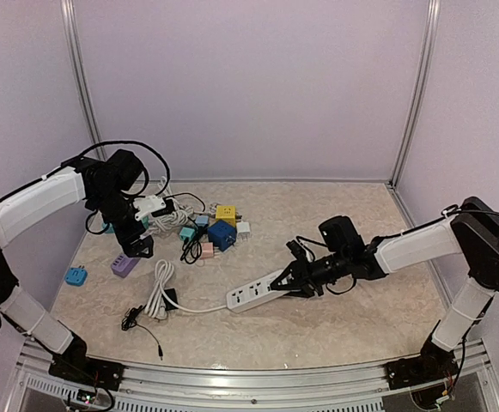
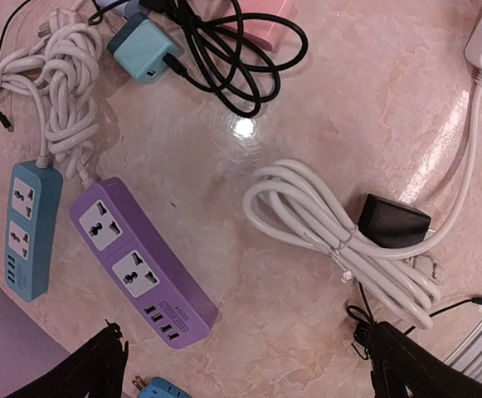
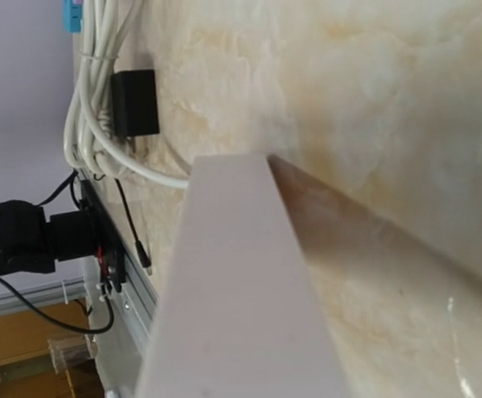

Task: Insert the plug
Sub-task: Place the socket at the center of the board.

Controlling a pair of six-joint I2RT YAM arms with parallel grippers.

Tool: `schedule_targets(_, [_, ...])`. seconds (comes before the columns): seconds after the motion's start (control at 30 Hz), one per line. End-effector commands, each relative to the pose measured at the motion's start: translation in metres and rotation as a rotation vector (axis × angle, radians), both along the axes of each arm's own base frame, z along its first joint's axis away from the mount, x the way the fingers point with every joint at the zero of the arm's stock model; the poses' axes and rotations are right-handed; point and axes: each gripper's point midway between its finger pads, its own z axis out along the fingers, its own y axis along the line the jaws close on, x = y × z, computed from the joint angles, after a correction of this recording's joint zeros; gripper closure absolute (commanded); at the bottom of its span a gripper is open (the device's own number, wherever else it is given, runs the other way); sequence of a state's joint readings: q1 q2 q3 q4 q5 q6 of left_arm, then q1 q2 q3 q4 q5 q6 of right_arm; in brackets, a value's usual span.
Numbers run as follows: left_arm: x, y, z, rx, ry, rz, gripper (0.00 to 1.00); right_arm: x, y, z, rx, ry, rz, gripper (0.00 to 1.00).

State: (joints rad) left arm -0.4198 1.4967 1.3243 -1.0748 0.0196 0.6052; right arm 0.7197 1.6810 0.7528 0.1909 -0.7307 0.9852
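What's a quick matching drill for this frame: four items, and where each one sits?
Items:
1. purple power strip
2. white power strip
3. black plug
4. teal adapter

Places:
A. at the right gripper
B. against the coiled white cable
C. beside the blue strip
D. next to the black cable loops

Pairs: 1-C, 2-A, 3-B, 4-D.

I log three power strips: one white strip [image 1: 253, 294], one purple strip [image 2: 141, 261], one blue strip [image 2: 29, 228]. One black plug [image 2: 394, 222]. Two bundles of white cord [image 2: 323, 228].
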Motion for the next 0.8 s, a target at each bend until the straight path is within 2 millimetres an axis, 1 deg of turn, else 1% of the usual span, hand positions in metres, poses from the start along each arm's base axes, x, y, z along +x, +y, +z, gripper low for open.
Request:
schedule_targets(0.0, [-0.005, 0.015, -0.001, -0.027, 0.002, 0.05, 0.01, -0.007, -0.05, -0.067, -0.281, 0.101, -0.148, 0.66])
schedule_targets(0.1, [-0.004, 0.031, -0.002, -0.032, 0.004, 0.099, 0.01, -0.008, -0.068, -0.065, -0.362, 0.079, -0.196, 0.29])
schedule_targets(0.17, [-0.003, 0.043, -0.002, -0.032, 0.001, 0.133, 0.01, -0.008, -0.079, -0.058, -0.412, 0.058, -0.213, 0.1])
schedule_targets(0.2, [-0.002, 0.049, -0.003, -0.027, 0.003, 0.152, 0.01, -0.006, -0.084, -0.053, -0.436, 0.041, -0.222, 0.04])
schedule_targets(0.23, [-0.001, 0.055, -0.004, -0.026, 0.004, 0.172, 0.01, -0.004, -0.09, -0.047, -0.468, 0.025, -0.235, 0.01])
schedule_targets(0.27, [0.0, 0.061, -0.006, -0.026, 0.009, 0.194, 0.01, -0.006, -0.1, -0.043, -0.523, 0.018, -0.243, 0.0])
schedule_targets(0.37, [-0.001, 0.077, -0.009, -0.026, 0.021, 0.244, 0.01, 0.005, -0.118, -0.014, -0.607, -0.076, -0.284, 0.0])
schedule_targets(0.43, [-0.001, 0.087, -0.011, -0.021, 0.019, 0.277, 0.01, 0.016, -0.128, 0.006, -0.656, -0.156, -0.307, 0.01])
schedule_targets(0.5, [0.0, 0.096, -0.011, -0.02, 0.011, 0.305, 0.01, 0.031, -0.133, 0.025, -0.698, -0.241, -0.321, 0.0])
schedule_targets(0.57, [0.001, 0.102, -0.008, -0.013, 0.002, 0.325, 0.01, 0.052, -0.131, 0.049, -0.744, -0.346, -0.323, 0.01])
schedule_targets(0.6, [0.002, 0.104, -0.007, -0.011, -0.004, 0.331, 0.01, 0.063, -0.129, 0.055, -0.78, -0.391, -0.312, 0.02])
schedule_targets(0.67, [0.004, 0.106, -0.003, -0.011, -0.018, 0.339, 0.01, 0.091, -0.116, 0.073, -0.832, -0.502, -0.276, 0.02])
schedule_targets(0.7, [0.006, 0.105, 0.0, -0.018, -0.03, 0.343, 0.01, 0.104, -0.105, 0.08, -0.844, -0.552, -0.252, 0.03])
schedule_targets(0.77, [0.009, 0.104, 0.005, -0.033, -0.047, 0.354, 0.01, 0.131, -0.069, 0.09, -0.813, -0.637, -0.189, 0.03])
